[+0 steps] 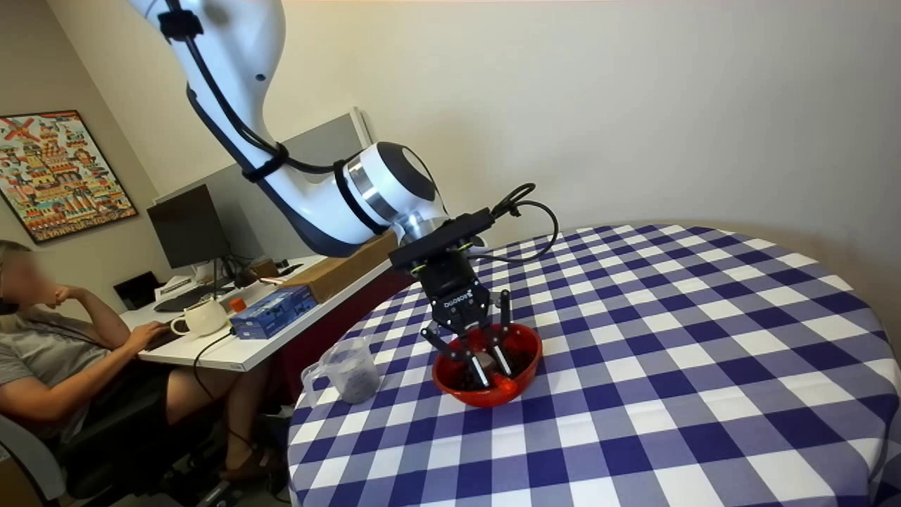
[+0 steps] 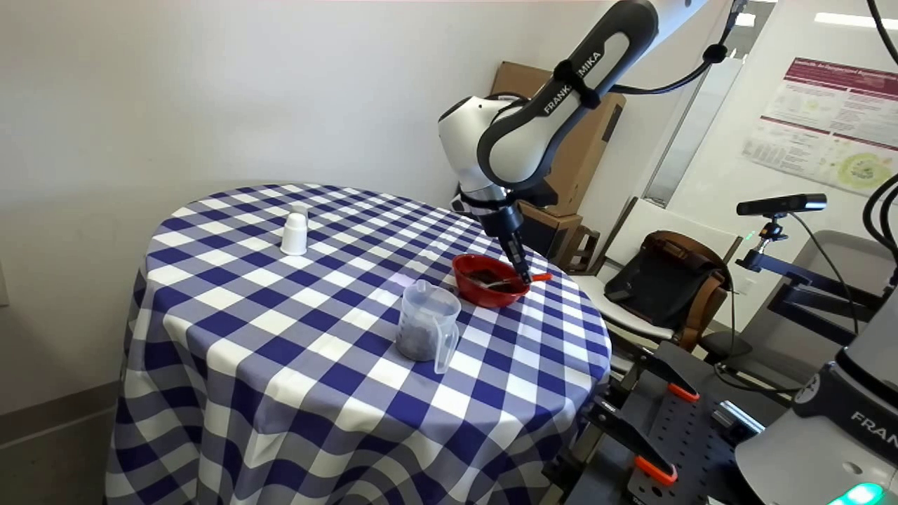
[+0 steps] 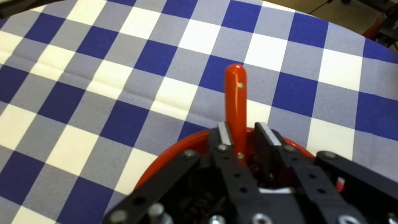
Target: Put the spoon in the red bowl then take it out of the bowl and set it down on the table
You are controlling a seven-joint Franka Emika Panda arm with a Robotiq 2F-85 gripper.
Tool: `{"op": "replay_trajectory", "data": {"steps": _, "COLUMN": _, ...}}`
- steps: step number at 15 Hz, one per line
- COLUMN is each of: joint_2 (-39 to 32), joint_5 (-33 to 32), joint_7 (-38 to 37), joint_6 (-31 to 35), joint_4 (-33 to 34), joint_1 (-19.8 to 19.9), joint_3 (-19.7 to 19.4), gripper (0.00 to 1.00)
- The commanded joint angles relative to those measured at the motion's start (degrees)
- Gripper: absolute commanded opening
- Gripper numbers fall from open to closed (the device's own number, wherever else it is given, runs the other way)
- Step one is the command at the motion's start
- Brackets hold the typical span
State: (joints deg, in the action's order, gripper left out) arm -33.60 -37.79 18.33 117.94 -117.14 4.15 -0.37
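One spoon (image 3: 236, 105) is the thing to handle: its metal head lies inside the red bowl (image 2: 491, 298), and its red-orange handle (image 2: 541, 277) crosses the rim, pointing up the middle of the wrist view and to the right of the bowl in an exterior view. I expect it to be light and stiff, with little to break, but the glossy handle looks smooth enough to twist or slip in a loose pinch, and the head could swing down if it were lifted by the far end. Best hold, in my judgement, is across the handle just inside the rim, roughly where the claw (image 3: 244, 130) stands. The claw is not clamped: its fingers straddle the handle with a visible gap on the right side of the wrist view, while the finger on the left is either touching the handle or just beside it; I cannot tell which. The bowl's rim and wall are the likeliest hindrance, since a fingertip could snag them and drag the bowl over the table (image 1: 690, 317). Something dark and speckled (image 2: 484, 275) shows inside the bowl, too unclear to name. A clear jug (image 2: 424, 330) stands near the bowl, just below centre in an exterior view, and calls for care in any sideways swing; the white cup-like item (image 2: 294, 235), left of centre and higher up there, is well apart from both.
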Motion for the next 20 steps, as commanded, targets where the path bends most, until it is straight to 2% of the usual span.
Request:
{"op": "replay_trajectory", "data": {"steps": 1, "joint_2": 0.20, "joint_5": 1.11, "joint_7": 1.22, "joint_6": -1.75, "joint_4": 1.80, "joint_1": -0.71, "joint_3": -0.28, "gripper": 0.60}}
{"op": "replay_trajectory", "data": {"steps": 3, "joint_2": 0.50, "joint_5": 2.43, "joint_7": 0.83, "joint_6": -2.75, "joint_4": 3.54, "joint_1": -0.45, "joint_3": -0.35, "gripper": 0.75}}
{"op": "replay_trajectory", "data": {"steps": 4, "joint_2": 0.27, "joint_5": 3.03, "joint_7": -2.42, "joint_6": -3.46, "joint_4": 5.43, "joint_1": -0.72, "joint_3": -1.27, "gripper": 0.84}}
{"op": "replay_trajectory", "data": {"steps": 6, "joint_2": -0.17, "joint_5": 3.27, "joint_7": -5.57, "joint_6": -3.99, "joint_4": 9.57, "joint_1": -0.30, "joint_3": -2.91, "gripper": 0.97}}
{"op": "replay_trajectory", "data": {"steps": 7, "joint_2": -0.29, "joint_5": 3.91, "joint_7": -6.19, "joint_6": -4.19, "joint_4": 11.81, "joint_1": 0.30, "joint_3": -3.49, "gripper": 1.00}}
{"op": "replay_trajectory", "data": {"steps": 11, "joint_2": 0.37, "joint_5": 7.39, "joint_7": -10.43, "joint_6": -5.09, "joint_4": 18.12, "joint_1": 1.19, "joint_3": -5.78, "gripper": 1.00}}
{"op": "replay_trajectory", "data": {"steps": 13, "joint_2": 1.60, "joint_5": 7.60, "joint_7": -8.66, "joint_6": -6.50, "joint_4": 18.50, "joint_1": 1.11, "joint_3": -6.05, "gripper": 1.00}}
{"op": "replay_trajectory", "data": {"steps": 17, "joint_2": 6.46, "joint_5": 5.14, "joint_7": -0.84, "joint_6": -7.00, "joint_4": 12.67, "joint_1": 0.68, "joint_3": -4.70, "gripper": 1.00}}
{"op": "replay_trajectory", "data": {"steps": 20, "joint_2": 9.20, "joint_5": 6.03, "joint_7": 3.90, "joint_6": -7.79, "joint_4": 8.35, "joint_1": 0.93, "joint_3": -3.42, "gripper": 1.00}}
